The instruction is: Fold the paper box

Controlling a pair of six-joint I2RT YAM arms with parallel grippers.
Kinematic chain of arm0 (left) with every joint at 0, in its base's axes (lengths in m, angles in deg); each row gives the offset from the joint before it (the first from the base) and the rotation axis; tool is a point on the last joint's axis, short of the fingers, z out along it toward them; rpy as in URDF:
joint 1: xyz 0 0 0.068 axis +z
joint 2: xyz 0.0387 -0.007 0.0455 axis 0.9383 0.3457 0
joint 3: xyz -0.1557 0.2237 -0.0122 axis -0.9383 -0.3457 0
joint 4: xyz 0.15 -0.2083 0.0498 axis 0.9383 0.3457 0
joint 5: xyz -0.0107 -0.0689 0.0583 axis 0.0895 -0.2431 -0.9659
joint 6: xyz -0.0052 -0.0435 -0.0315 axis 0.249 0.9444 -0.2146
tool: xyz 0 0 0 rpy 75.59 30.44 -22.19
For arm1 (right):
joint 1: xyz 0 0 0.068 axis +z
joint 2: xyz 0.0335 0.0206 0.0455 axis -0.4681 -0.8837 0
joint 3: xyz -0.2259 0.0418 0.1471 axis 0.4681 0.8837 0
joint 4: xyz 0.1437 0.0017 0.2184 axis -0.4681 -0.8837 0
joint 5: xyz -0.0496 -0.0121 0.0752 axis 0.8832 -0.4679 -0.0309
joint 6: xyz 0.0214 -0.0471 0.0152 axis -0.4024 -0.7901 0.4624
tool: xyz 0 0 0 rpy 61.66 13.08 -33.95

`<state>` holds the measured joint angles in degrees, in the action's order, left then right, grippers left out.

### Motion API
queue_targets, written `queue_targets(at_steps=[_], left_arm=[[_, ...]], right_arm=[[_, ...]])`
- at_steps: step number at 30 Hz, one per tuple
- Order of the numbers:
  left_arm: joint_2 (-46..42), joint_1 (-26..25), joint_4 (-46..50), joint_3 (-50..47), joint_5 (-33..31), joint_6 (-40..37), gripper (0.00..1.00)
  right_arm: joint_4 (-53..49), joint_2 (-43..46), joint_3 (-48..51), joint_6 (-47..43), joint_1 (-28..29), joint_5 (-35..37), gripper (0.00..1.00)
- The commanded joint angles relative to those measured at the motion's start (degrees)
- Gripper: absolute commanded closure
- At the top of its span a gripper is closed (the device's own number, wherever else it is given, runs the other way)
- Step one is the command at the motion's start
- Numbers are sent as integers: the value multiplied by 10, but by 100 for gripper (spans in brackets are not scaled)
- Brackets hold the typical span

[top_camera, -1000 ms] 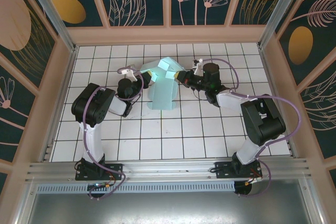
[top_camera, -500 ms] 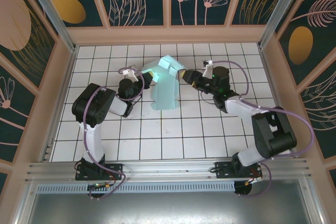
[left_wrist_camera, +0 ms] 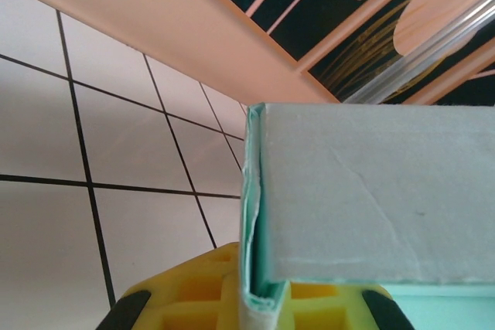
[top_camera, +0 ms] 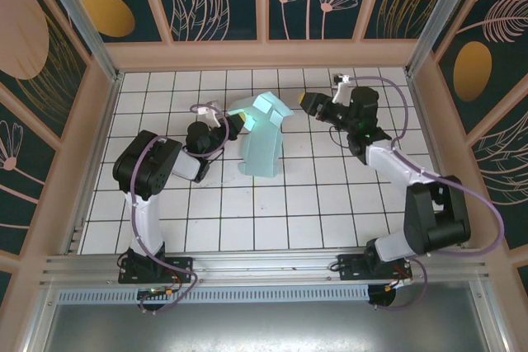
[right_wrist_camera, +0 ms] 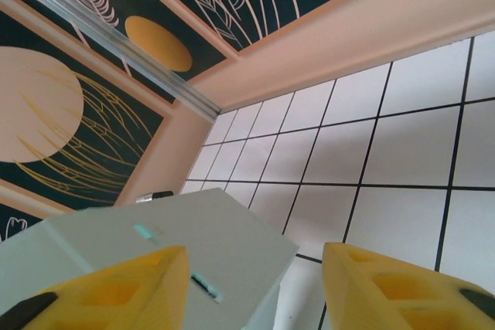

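**Paper box gripped on one side only**

We see the paper box (top_camera: 260, 142) standing partly folded on the white tiled counter (top_camera: 330, 204), with its upper flaps bent over. The left end effector (top_camera: 232, 126) is at the left edge of the box and pinches the card tightly between its yellow fingers (left_wrist_camera: 178, 303). The right end effector (top_camera: 311, 103) is to the right of the box and apart from it. Its fingers are spread and hold nothing.

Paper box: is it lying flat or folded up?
Partly folded. The paper box stands up off the tiled floor with its top flaps bent over; the left gripper pinches one edge.
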<state>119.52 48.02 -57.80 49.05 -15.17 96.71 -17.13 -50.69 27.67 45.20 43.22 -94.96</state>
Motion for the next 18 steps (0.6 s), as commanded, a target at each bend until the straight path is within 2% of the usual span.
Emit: queue_targets(at_steps=[1, 7, 12, 18], left_arm=[[-7, -2, -13, 13, 16, -18, 100], [-14, -2, 103, 44, -17, -11, 100], [-25, -2, 127, 42, -31, -19, 100], [-28, -2, 132, 42, -33, -17, 100]], right_arm=[[-27, -36, -47, -43, 9, -43, 52], [-102, -67, -96, -122, 54, -32, 52], [-160, -71, -113, -180, 84, 12, 53], [-209, -82, -133, -223, 107, 59, 61]])
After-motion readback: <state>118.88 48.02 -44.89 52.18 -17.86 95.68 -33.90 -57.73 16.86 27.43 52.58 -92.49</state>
